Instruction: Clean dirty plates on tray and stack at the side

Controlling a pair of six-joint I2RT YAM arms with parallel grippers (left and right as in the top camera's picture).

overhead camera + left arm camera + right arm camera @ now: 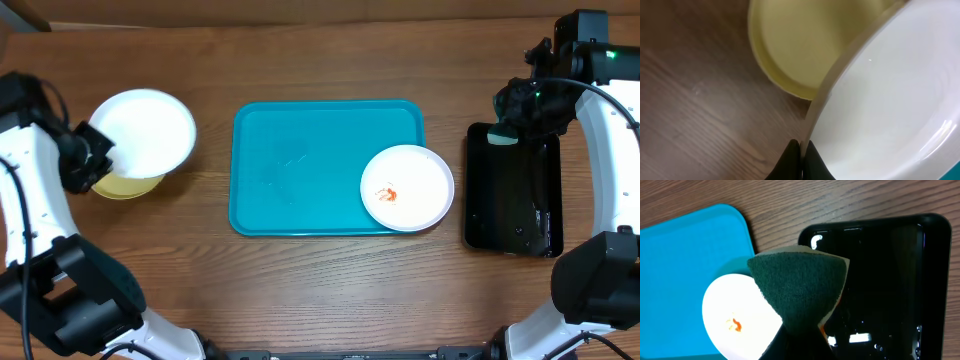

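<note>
A: What is the left end effector (pixel 801 150) doing?

B: It is pinched tight on the rim of a clean white plate (pixel 890 100), at that plate's left edge in the overhead view. The plate faces up and sits partly over the yellow-green plate (pixel 790 45), which is on the worktop (pixel 700 115) left of the tray (pixel 300 165). I cannot tell whether the two plates touch.

A: And the right end effector (pixel 800 335)?

B: Clamped on a sponge (pixel 800 285) squeezed into a wedge, green scouring face toward the wrist camera. It hangs over the black tray (pixel 890 280), at the top-left corner in the overhead view.

A: The dirty one?

B: The smeared plate (pixel 407 187) lies face up at the tray's right end, its edge overhanging the tray's rim, with an orange-red smear at its centre. The tray's long axis runs left to right across the worktop.
</note>
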